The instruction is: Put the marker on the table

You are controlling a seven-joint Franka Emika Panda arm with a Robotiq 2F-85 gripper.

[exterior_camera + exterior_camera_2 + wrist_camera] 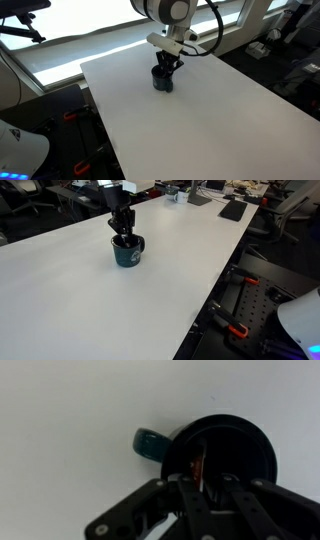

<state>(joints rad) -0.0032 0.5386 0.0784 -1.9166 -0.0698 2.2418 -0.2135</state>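
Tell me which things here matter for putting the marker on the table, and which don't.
Job: marker inside the dark cup; gripper at its mouth; white table.
Lying about: dark flat object beyond the table; red parts below its edge.

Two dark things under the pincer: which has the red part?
The marker, the thin stick inside the round cup; the cup is dark teal, like its handle.

1. At 12 o'clock in an exterior view, glossy white rounded arm shell (163,9) with a dark grey joint ring (178,12).
2. Toward 2 o'clock, thin black cable (219,30), looping.
3. Beneath the shell, white boxy wrist block (170,42).
4. At 6 o'clock of the wrist view, matte black gripper (205,485) built of angular linkage bars.
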